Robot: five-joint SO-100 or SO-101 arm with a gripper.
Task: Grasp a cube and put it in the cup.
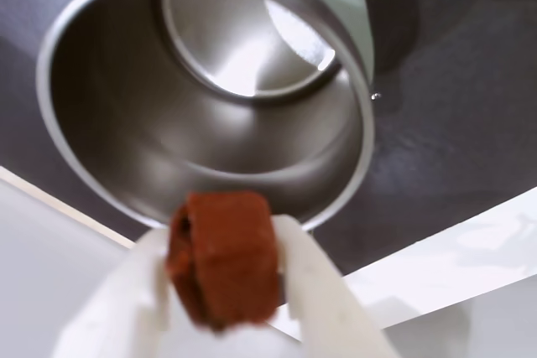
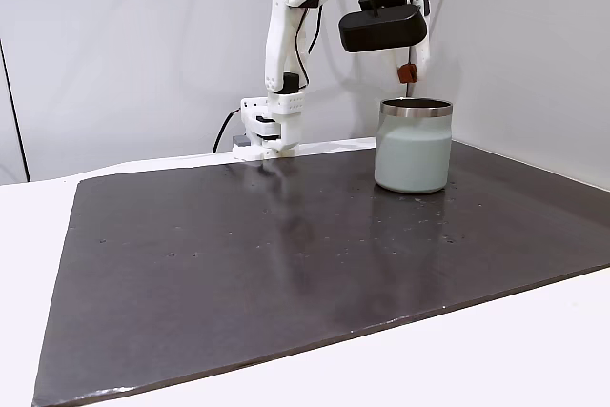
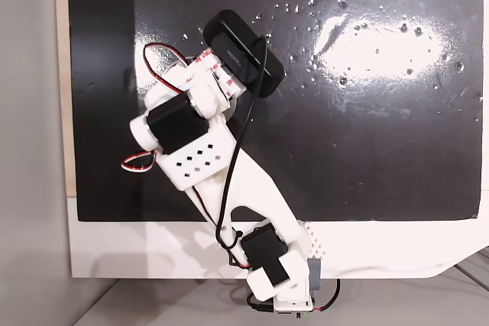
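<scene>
Wrist view shows your hand (image 1: 222, 278) clamped on the cube (image 1: 223, 259), carried high so it clears the steel rim; the cup (image 1: 210, 81) gapes just beyond and below it on the worktop (image 1: 470, 123), ready for dropping.

cube (image 1: 225, 257) blurred | cup (image 1: 210, 90) top cut off | fingers (image 1: 315, 291) cropped below

The cube (image 2: 407, 72), between the gripper (image 1: 220, 282) fingers, hangs above the cup (image 2: 413, 145) rim
</scene>
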